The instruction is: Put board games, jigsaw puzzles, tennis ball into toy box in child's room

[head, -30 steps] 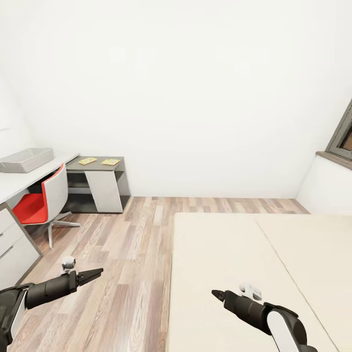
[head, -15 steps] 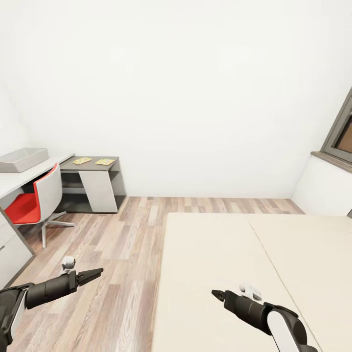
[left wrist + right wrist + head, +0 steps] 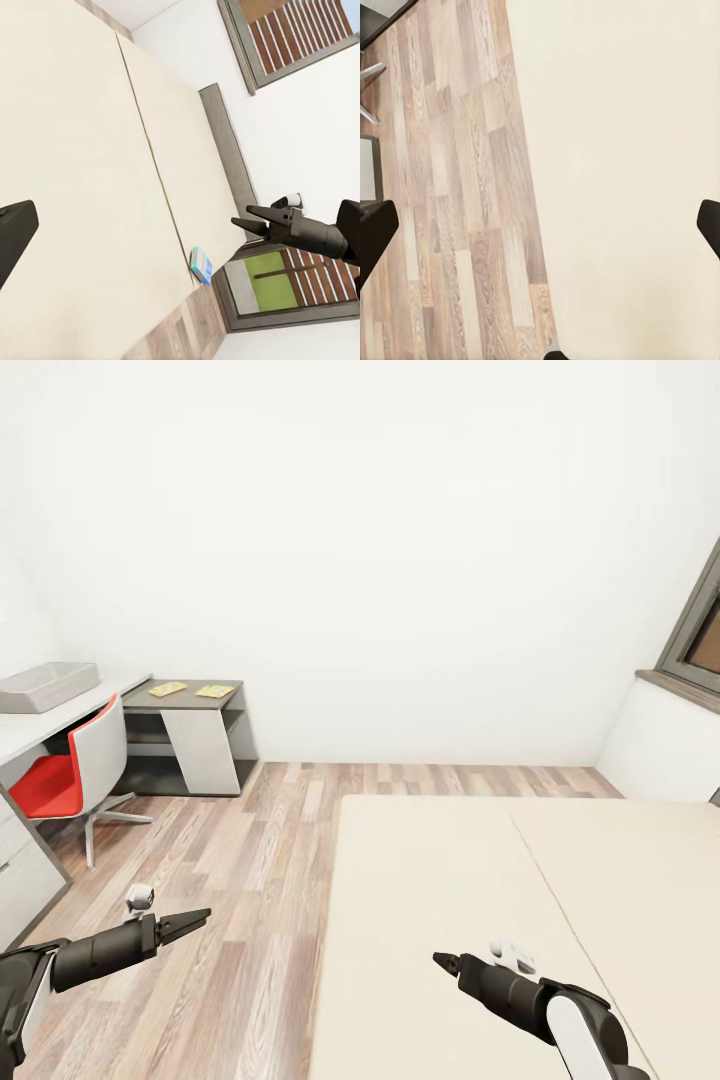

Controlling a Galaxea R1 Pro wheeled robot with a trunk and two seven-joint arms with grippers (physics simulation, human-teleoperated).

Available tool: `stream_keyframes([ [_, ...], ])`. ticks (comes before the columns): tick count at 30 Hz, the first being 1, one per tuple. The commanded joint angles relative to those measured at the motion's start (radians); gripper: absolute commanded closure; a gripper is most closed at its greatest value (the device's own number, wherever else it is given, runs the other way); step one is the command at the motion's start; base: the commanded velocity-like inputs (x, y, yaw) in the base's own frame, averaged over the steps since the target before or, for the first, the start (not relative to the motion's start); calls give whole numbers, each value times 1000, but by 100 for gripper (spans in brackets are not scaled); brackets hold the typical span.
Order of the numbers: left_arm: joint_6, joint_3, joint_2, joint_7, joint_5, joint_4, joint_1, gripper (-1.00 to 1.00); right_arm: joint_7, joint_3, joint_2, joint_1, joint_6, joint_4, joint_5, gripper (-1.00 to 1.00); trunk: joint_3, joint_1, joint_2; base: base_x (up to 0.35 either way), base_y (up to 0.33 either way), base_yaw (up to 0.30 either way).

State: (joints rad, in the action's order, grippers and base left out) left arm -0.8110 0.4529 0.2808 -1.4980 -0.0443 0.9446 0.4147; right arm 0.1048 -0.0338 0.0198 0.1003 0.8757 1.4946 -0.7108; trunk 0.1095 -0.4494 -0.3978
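Note:
The light grey toy box [image 3: 45, 686] stands on the table [image 3: 25, 732] at the far left. Two jigsaw puzzles [image 3: 167, 688] [image 3: 215, 691] lie on the table's lower dark section. The cream bed [image 3: 470, 900] lies below my right arm. A blue board game [image 3: 200, 265] rests at the bed's far edge in the left wrist view. My left gripper [image 3: 192, 919] hangs open over the floor, holding nothing. My right gripper [image 3: 445, 960] is open and empty over the mattress, its fingers [image 3: 373, 238] far apart. The tennis ball is out of view.
A red and white swivel chair [image 3: 75, 775] stands in front of the table. Wood-plank floor [image 3: 260, 840] runs between the table and the bed. A dark-framed window [image 3: 700, 640] sits on the right wall above a brown ledge.
The camera turned slightly right early on, so the table and bed shifted left in the picture. Both arms kept their pose.

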Motion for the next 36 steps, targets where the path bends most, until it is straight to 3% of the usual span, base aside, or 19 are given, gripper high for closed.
stream_keyframes([
  [1, -11, 1, 0, -7, -5, 0, 1, -100, 10, 0, 0, 1, 4, 1, -11, -100, 2, -1, -2, 0, 0, 0],
  [36, -10, 1, 0, -10, -5, 0, 1, -100, 10, 0, -1, 1, 4, 2, -10, -100, -1, -1, -2, -5, 0, -23],
])
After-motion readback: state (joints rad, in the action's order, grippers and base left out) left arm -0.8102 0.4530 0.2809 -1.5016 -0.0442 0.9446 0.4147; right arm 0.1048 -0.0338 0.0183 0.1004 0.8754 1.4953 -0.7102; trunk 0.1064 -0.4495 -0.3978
